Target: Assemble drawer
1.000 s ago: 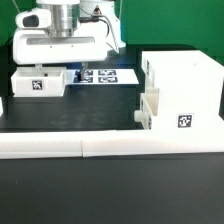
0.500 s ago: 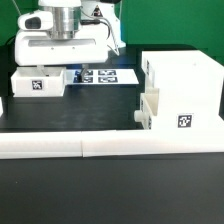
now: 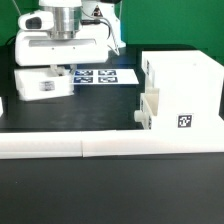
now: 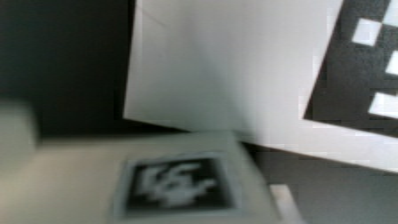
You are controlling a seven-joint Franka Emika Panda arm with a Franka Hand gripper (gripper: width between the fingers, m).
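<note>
The tall white drawer shell [image 3: 180,88] stands at the exterior view's right, with a tag on its front. One small tray with a knob [image 3: 145,112] sits partly in the shell's left side. The second small tray [image 3: 42,85] is at the exterior view's left, turned slightly on the table, with its tag facing the camera. My gripper [image 3: 62,68] reaches down onto the tray's right end and is still closing on it. In the wrist view the tray's tag [image 4: 175,185] is close and blurred, and my fingers do not show.
The marker board [image 3: 102,75] lies on the black table behind the tray; one of its tags shows in the wrist view [image 4: 365,80]. A long low white border wall [image 3: 100,148] runs across the front.
The left tray has turned slightly on the table, shifting a little toward the exterior view's right. The gripper stays above it.
</note>
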